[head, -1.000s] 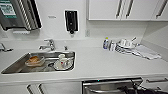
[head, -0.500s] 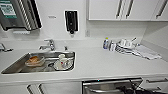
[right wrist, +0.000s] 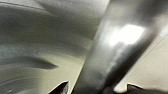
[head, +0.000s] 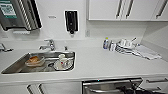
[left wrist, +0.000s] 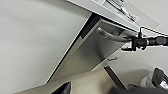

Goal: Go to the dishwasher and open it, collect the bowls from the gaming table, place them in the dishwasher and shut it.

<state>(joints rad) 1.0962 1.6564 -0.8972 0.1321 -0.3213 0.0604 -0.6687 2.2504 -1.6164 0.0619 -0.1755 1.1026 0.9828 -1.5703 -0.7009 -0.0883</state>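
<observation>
Desk [head: 100, 62]: white, runs across directly above the dishwasher [head: 112, 83], which is built in beneath its front edge, between white cabinet fronts. Dishwasher door: the left wrist view shows it tipped out at the top, with a dark gap along its upper edge, so ajar but far from dropped flat. Sink [head: 12, 68]: set in the desk up and to the left of the dishwasher, with crockery in it. Stack of plates and cups [head: 125, 46]: at the back of the desk, above and slightly right of the dishwasher. Bar handle [right wrist: 107, 57]: runs across the door top. Right pincer [left wrist: 131, 44]: at this handle; cannot tell whether clamped or merely hooked. Left pincer [left wrist: 110, 86]: low, beside the dishwasher front; grip state cannot be told. Change over the last second: head view practically identical, door edge in the same place, no measurable swing. Judgement: opening step begun but unfinished; bowl collection not yet started.
</observation>
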